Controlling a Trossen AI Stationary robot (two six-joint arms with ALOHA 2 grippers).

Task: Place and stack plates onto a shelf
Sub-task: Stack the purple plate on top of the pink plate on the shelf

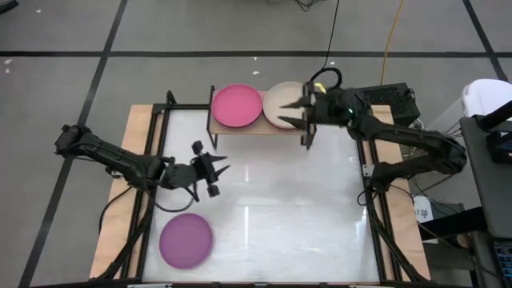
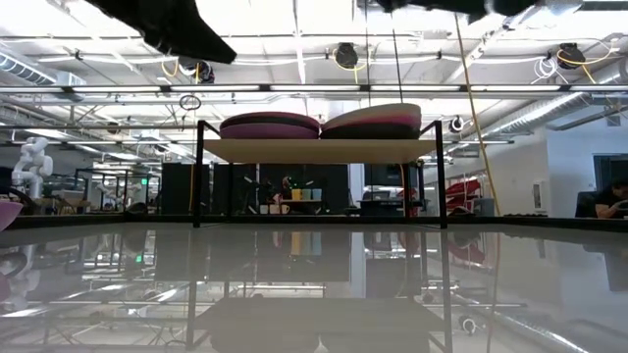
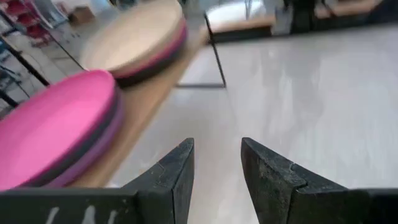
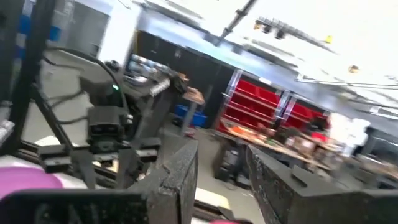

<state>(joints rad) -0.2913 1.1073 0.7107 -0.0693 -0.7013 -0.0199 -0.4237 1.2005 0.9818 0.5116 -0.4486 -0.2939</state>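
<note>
Overhead view first. Counter (image 1: 264, 232), white with wooden side edges, fills the middle. The shelf (image 1: 256, 126), a light wooden board, sits at the far edge with its long axis running left to right. On it lie two stacks side by side: a magenta plate (image 1: 236, 106) on top at the left, a beige plate (image 1: 282, 104) on top at the right, their rims touching or nearly so. The right gripper (image 1: 302, 114) hangs over the beige plate's near right edge, fingers spread apart, holding nothing. The left gripper (image 1: 216, 174) sits over the counter's left middle, fingers parted and empty, pointing right. A purple plate (image 1: 186, 239) lies flat alone near the front left corner. A wide stretch of bare counter lies between the shelf and the front edge.

Low view. The shelf board (image 2: 319, 150) stands on thin black legs with open space beneath. The left stack (image 2: 270, 125) lies level; the right stack (image 2: 371, 120) has its beige top plate tilted, higher at the right.

Left wrist view. Its two dark fingers (image 3: 177, 180) are apart, with bare counter between them. The magenta-topped stack (image 3: 56, 127) and the beige-topped stack (image 3: 134, 40) rest on the board beyond.

Right wrist view. Fingers (image 4: 180, 171) apart, nothing between them; the room lies beyond.
</note>
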